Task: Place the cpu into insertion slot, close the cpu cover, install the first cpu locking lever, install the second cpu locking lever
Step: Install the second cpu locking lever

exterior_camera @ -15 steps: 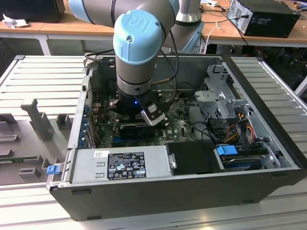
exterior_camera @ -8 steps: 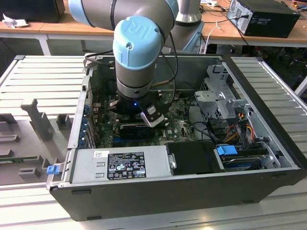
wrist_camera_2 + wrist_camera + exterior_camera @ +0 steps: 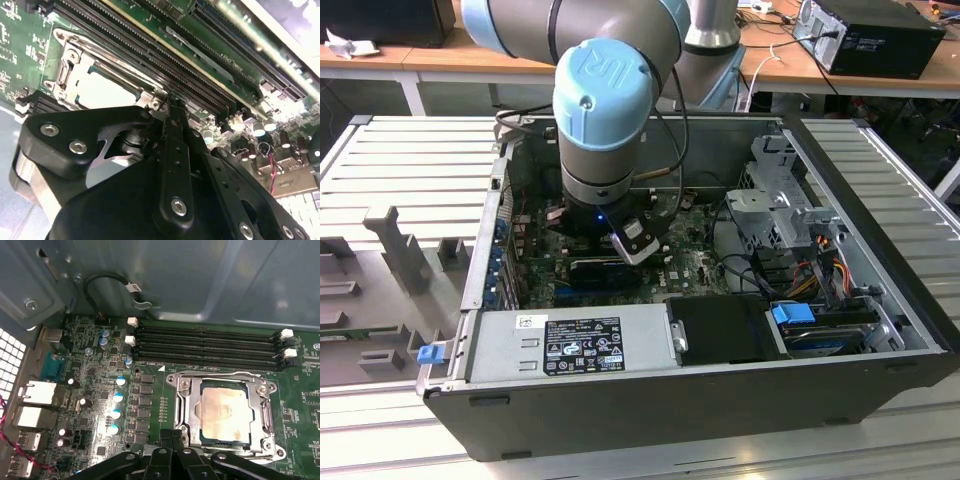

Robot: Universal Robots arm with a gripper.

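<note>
While our arm reaches into the open computer case, we see our gripper pinched shut on nothing at the socket's edge; the cpu sits in the insertion slot, lower right of the first wrist view, under the closed cpu cover.

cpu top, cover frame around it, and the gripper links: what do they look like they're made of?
cpu: flat matt silvery-grey metal top, with a dull, slightly tarnished sheen.
cpu cover: thin bright metal frame, probably plated steel; it shows sharp glints and stamped edges.
gripper: black matt links, likely anodised metal or hard plastic, joined with shiny silver screws.
</note>
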